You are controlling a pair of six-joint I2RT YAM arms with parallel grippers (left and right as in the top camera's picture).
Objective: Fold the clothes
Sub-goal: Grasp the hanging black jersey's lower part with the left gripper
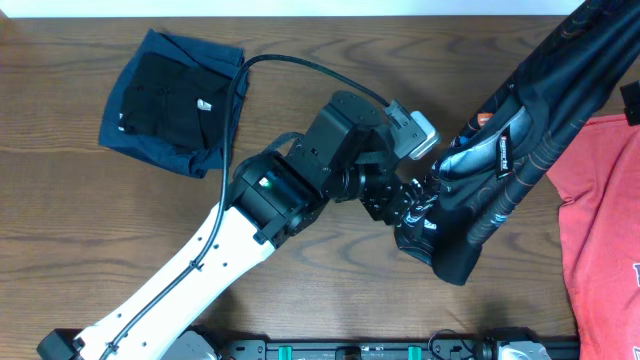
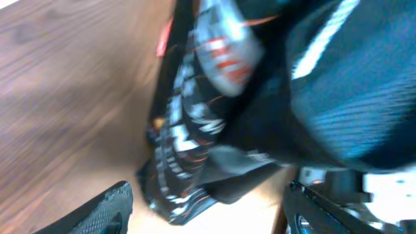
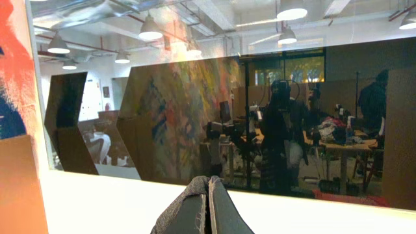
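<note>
Left gripper (image 1: 412, 205) was spread wide around the lower end of the hung black jersey (image 1: 560, 70), unclamped; right gripper (image 3: 208, 205) was pinched shut on it above. Closure there was judged next.

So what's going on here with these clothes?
Two robot arms are folding clothes. The right gripper, shut, seems to hold the black jersey up by one end, out of the overhead view, so it hangs slanted. The left gripper is open at the jersey's lower end, not gripping yet. A folded dark pile and a red shirt lie on the table.
</note>
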